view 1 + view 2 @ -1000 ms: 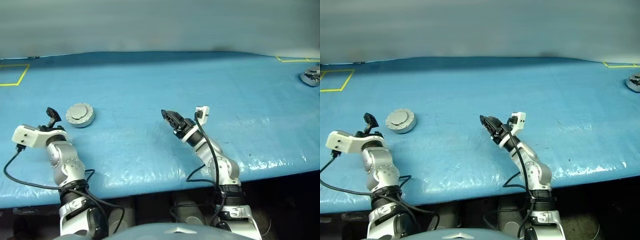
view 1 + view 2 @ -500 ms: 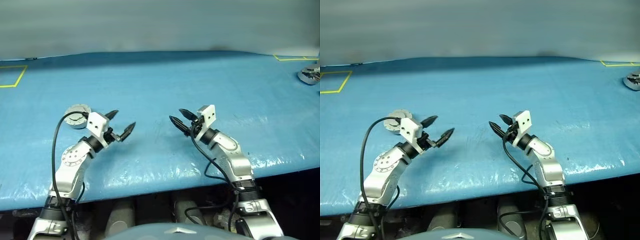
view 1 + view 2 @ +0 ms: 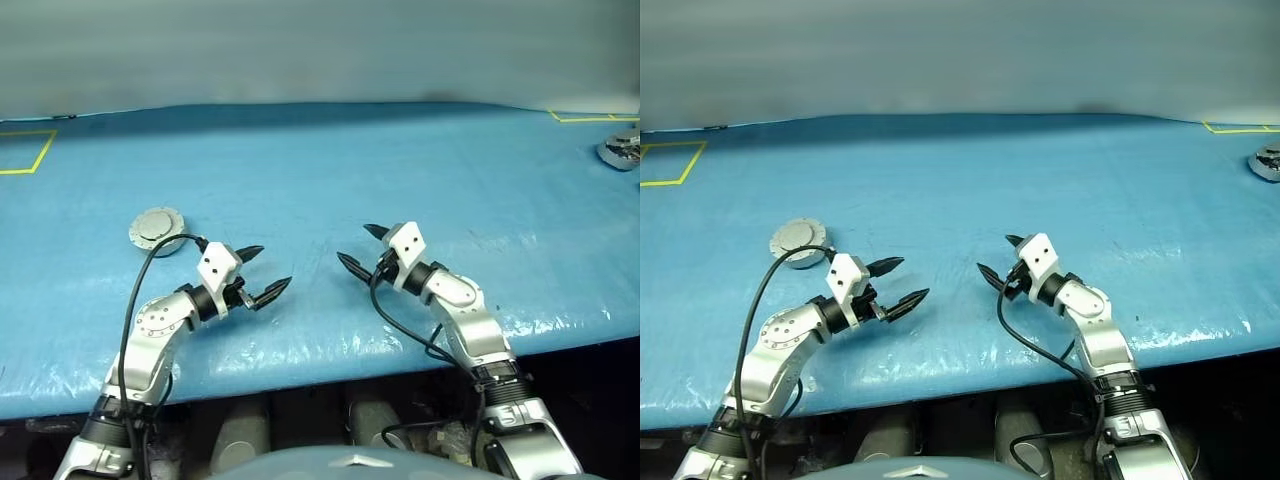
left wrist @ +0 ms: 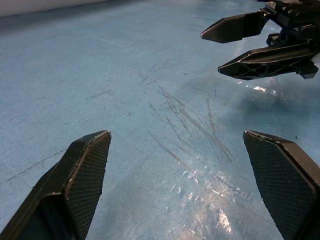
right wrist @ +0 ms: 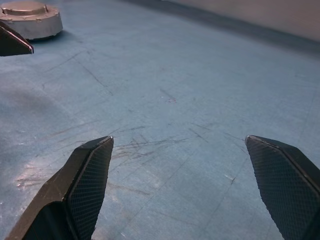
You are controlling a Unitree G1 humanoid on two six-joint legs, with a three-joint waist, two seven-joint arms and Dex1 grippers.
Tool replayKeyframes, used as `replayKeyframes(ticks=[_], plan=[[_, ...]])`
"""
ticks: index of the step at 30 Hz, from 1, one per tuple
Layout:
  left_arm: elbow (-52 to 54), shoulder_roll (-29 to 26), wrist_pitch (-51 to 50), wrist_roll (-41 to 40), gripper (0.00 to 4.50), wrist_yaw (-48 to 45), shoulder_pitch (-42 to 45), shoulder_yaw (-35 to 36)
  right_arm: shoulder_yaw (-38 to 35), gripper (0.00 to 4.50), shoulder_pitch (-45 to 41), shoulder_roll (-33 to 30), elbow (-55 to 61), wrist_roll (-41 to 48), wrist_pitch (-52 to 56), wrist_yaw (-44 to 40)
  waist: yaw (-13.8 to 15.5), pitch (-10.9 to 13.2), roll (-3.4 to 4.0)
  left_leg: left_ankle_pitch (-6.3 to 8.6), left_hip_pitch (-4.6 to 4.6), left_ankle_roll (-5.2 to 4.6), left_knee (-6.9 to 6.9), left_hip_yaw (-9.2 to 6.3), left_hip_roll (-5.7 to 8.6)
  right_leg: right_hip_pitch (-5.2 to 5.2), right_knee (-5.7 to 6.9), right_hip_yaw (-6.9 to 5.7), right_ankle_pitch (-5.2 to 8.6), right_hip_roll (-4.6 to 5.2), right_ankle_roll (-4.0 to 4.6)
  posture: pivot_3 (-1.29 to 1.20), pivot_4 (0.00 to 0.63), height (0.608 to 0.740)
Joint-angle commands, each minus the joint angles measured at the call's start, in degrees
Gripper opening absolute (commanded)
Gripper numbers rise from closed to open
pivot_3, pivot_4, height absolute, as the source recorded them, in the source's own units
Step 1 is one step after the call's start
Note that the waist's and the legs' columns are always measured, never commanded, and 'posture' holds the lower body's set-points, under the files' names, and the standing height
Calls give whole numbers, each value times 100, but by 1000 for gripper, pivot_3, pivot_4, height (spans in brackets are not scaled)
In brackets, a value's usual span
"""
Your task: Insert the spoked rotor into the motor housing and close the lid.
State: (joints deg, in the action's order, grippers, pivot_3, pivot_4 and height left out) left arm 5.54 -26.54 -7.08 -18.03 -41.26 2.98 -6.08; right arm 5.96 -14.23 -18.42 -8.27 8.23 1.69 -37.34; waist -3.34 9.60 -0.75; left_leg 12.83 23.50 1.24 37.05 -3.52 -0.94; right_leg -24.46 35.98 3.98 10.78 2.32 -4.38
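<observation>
Our left gripper point(image 3: 263, 272) has swung in from beside the closed housing point(image 3: 157, 229) and hangs wide and empty; our right gripper point(image 3: 358, 247) has spread wide too, holding nothing. With the lid on and both hands off, we judge the job done

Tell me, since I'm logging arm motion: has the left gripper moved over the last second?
Yes. The left gripper swung rightward, from left of the closed motor housing to its right, toward the table's middle.
</observation>
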Motion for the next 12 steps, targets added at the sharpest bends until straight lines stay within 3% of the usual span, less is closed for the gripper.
replayKeyframes(ticks=[1, 12], plan=[[106, 78, 36, 77, 4500, 48, 15, 44, -24, 4453, -14, 3, 75, -73, -143, 70, 1, 0, 0, 0, 0, 0, 0, 0, 0, 0, 0, 0, 0, 0, 0, 0, 150, 740], [209, 204, 123, 185, 4500, 59, -43, 63, 16, 4453, -95, 0, -41, -225, -269, 103, -2, 0, 0, 0, -1, 0, 0, 0, 0, 1, 1, 0, -1, 0, 0, 0, 150, 740]])
